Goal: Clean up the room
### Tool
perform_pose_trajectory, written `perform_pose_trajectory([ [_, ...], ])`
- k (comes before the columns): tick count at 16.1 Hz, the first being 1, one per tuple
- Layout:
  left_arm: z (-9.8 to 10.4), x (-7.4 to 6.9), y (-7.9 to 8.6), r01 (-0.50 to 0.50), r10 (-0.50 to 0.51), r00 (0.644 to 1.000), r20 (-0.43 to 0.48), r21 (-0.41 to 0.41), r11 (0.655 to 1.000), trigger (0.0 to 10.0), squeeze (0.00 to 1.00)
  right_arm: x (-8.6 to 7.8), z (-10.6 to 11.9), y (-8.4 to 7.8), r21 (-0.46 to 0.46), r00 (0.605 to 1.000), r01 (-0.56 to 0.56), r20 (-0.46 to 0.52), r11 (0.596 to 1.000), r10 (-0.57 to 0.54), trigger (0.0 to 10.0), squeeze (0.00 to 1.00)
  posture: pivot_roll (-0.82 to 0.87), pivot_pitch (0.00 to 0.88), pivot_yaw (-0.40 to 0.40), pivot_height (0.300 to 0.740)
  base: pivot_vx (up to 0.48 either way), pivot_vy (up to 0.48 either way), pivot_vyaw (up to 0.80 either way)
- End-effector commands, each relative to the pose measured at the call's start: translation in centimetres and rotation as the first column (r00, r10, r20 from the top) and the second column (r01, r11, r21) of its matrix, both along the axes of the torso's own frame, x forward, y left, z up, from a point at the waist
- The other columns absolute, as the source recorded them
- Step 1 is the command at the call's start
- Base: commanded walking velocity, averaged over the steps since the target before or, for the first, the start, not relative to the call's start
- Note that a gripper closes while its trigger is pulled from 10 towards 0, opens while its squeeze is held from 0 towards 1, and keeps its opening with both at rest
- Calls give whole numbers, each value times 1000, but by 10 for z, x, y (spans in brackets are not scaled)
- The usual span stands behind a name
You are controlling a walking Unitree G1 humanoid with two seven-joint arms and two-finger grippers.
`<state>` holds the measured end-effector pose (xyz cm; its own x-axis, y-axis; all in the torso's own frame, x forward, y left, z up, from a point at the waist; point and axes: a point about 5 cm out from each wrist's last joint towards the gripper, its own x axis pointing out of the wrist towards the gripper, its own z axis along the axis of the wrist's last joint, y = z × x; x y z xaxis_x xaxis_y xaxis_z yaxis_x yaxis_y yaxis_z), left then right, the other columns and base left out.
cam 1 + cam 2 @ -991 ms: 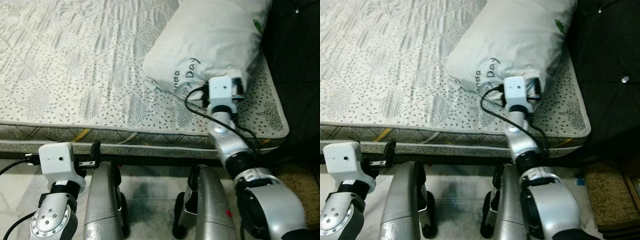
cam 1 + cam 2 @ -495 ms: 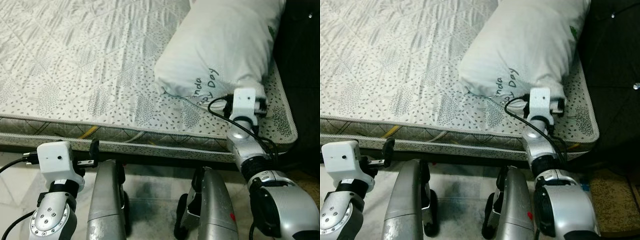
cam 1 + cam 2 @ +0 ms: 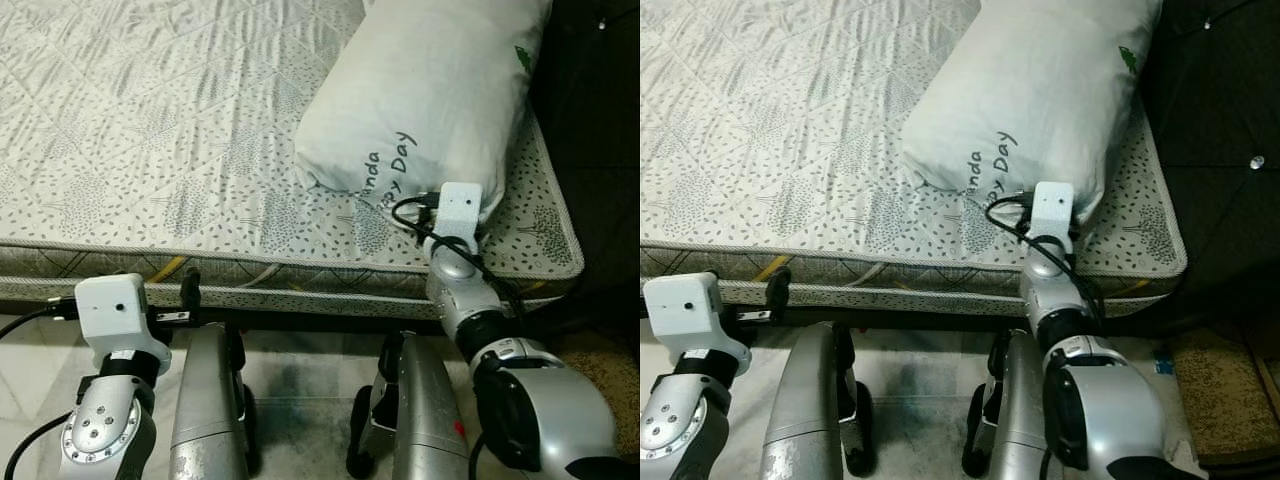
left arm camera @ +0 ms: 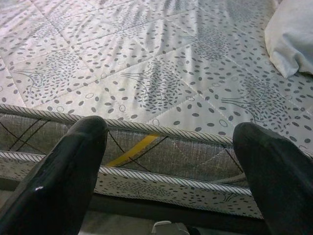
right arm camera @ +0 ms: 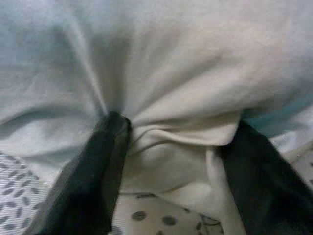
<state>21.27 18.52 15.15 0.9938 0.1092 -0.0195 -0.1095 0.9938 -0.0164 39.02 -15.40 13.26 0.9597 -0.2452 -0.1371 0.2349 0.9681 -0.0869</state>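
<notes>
A white pillow [image 3: 430,90] with dark lettering lies on the right side of the patterned mattress [image 3: 150,150], up against the dark headboard. My right gripper [image 5: 176,147] is at the pillow's near right corner, its two black fingers [image 5: 93,166] wide apart around a bunched fold of the pillowcase. The white wrist box of my right arm [image 3: 460,205] covers that corner in the eye views. My left gripper [image 4: 171,142] hangs open in front of the mattress's side edge, low and left, with nothing between its fingers.
A dark tufted headboard [image 3: 1220,100] stands along the right of the bed. A brown mat [image 3: 1225,390] lies on the floor at the lower right. My legs stand on pale floor tiles [image 3: 300,385] close to the bed's side.
The camera has shifted. My right gripper moved down and is open, still at the pillow's near corner. The left arm has stayed put.
</notes>
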Motion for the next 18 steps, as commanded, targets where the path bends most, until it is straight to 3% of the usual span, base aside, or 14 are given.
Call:
perform_pose_trajectory([
  [1, -6, -2, 1, -3, 3, 1000, -28, -8, 1000, 10000, 0, -3, -9, 0, 26, 999, -4, -40, 1000, 5, 0, 0, 184, 320, -68, 550, 0, 0, 0],
  [18, -2, 4, 2, -3, 3, 1000, -4, -1, 1000, 10000, 0, 0, 1, -1, 98, 998, 51, 21, 994, -53, 0, 0, 194, 286, -66, 550, 0, 0, 0],
])
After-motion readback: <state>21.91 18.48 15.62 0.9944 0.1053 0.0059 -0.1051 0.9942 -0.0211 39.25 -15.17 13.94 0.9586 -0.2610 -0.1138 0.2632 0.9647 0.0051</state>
